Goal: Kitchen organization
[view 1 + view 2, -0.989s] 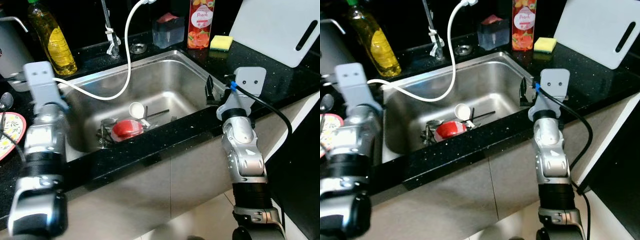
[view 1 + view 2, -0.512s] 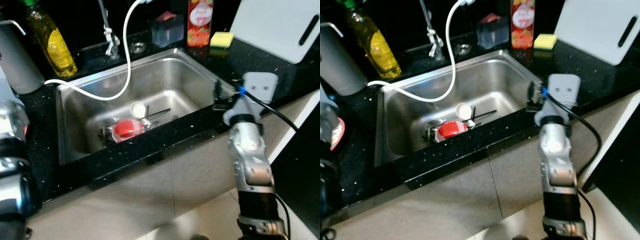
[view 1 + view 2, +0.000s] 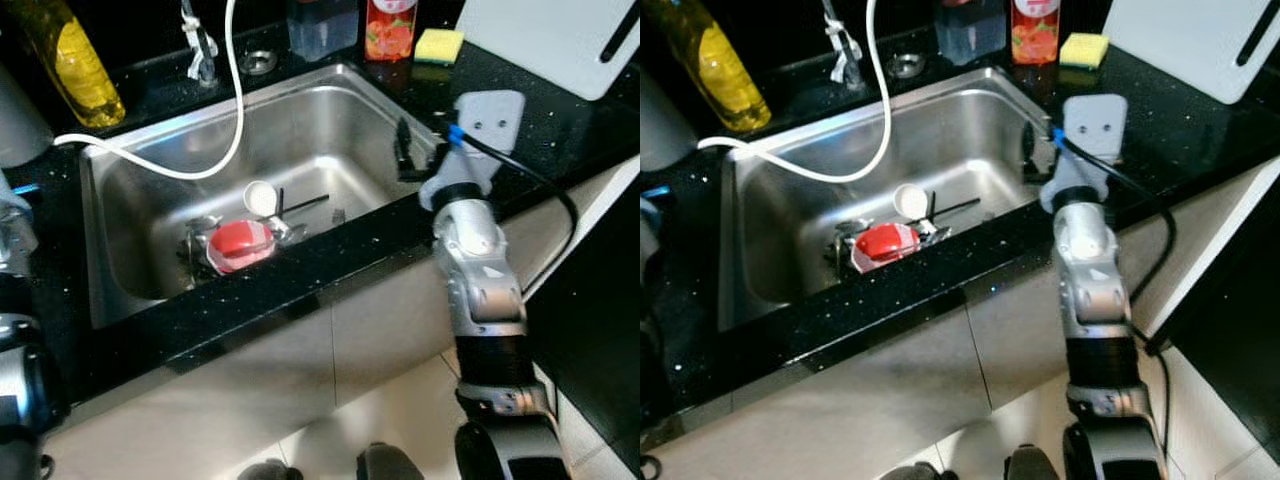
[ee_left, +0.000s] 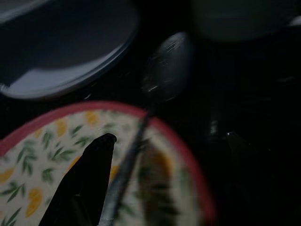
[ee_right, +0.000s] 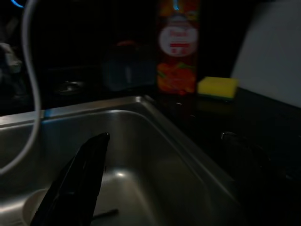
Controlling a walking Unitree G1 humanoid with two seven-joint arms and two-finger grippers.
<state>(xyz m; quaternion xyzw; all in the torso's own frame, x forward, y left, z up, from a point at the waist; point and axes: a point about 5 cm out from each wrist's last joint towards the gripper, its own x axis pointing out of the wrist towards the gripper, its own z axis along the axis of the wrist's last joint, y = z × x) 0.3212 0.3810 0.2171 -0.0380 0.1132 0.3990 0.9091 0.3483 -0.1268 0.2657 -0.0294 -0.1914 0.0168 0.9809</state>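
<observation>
- Dishes lay piled in the near part of the stainless sink (image 3: 330, 120) in the left eye view: a red bowl (image 3: 238, 245) among dark utensils, with a small white cup (image 3: 260, 197) just beyond it. A white hose (image 3: 215, 160) looped from the far edge down over the basin's left side. On the black counter (image 3: 560, 140) beyond the sink stood a yellow soap bottle (image 3: 68, 70) at far left, a red juice carton (image 3: 390, 28), a yellow sponge (image 3: 438, 44) and a white cutting board (image 3: 550, 40) at far right.
- The right eye view showed the right gripper (image 3: 1032, 152) raised over the sink's right rim, its silver arm reaching up from the near side. I could not tell from here how its fingers stood.
- In the left wrist view, dim and blurred, the left gripper hovered over a floral plate with a red rim (image 4: 42, 136); one black finger (image 4: 87, 174) showed, the other was lost in the dark, so their spacing could not be told. A metal spoon (image 4: 162, 70) rested across the plate's rim.
- The right wrist view looked along two black fingers (image 5: 80, 179), set well apart, over the basin toward the carton and sponge.
</observation>
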